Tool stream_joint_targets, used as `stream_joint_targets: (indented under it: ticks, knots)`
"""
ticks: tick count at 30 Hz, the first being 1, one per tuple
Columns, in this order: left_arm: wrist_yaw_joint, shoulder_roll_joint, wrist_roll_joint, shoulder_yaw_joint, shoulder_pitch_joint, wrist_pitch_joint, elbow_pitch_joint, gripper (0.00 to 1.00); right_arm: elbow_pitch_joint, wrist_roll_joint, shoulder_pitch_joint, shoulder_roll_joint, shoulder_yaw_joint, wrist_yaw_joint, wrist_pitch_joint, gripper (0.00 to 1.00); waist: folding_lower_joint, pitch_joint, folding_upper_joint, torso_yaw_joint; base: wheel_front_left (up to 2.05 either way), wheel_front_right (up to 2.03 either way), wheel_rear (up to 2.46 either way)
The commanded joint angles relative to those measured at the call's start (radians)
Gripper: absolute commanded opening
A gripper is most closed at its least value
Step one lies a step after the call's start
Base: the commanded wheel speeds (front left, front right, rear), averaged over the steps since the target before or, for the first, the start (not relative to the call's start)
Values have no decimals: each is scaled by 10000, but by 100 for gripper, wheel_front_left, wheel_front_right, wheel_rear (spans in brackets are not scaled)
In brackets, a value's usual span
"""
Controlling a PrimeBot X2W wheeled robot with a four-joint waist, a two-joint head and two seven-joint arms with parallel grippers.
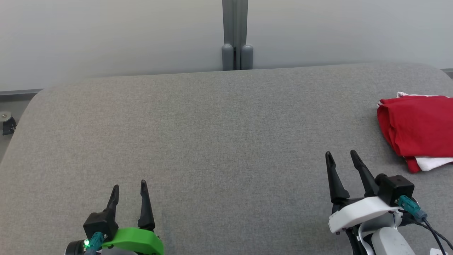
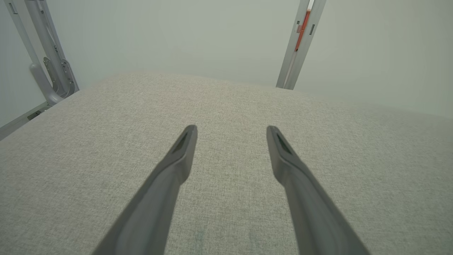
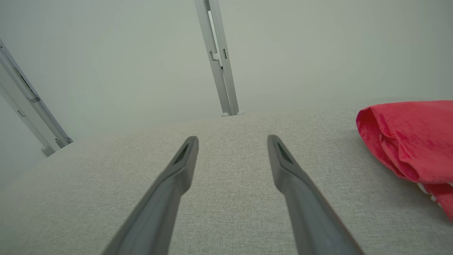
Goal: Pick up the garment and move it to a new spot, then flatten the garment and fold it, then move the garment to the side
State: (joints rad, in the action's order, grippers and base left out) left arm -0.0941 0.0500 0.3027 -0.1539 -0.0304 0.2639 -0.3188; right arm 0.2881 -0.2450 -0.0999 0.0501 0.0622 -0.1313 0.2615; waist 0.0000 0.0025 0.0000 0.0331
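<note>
The folded red garment (image 1: 417, 127) lies on the grey table (image 1: 212, 141), apart from the empty, spread left gripper (image 1: 129, 189) and right gripper (image 1: 341, 157).

I see my left end effector (image 2: 230, 128) with both fingers spread wide over the grey fabric worktop (image 2: 88, 152). Past its far edge a metal post (image 2: 300, 46) stands against a pale wall (image 2: 177, 35). A curved metal frame (image 2: 46, 67) stands at the left corner.
</note>
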Motion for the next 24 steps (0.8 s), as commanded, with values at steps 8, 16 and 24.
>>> stream_joint_targets:
  ticks: [8,16,24]
  knots:
    - [-131,19,23,-180,79,0,68,100,-88,-164,414,12,191,11,43,100,0,-37,0,64,0,0,0]
    - [-137,18,115,-244,90,0,44,100,-14,-183,414,11,179,11,44,100,0,-31,0,26,0,0,0]
    - [-123,18,51,-282,37,0,-24,100,3,-195,417,10,172,11,45,100,0,-23,0,57,0,0,0]
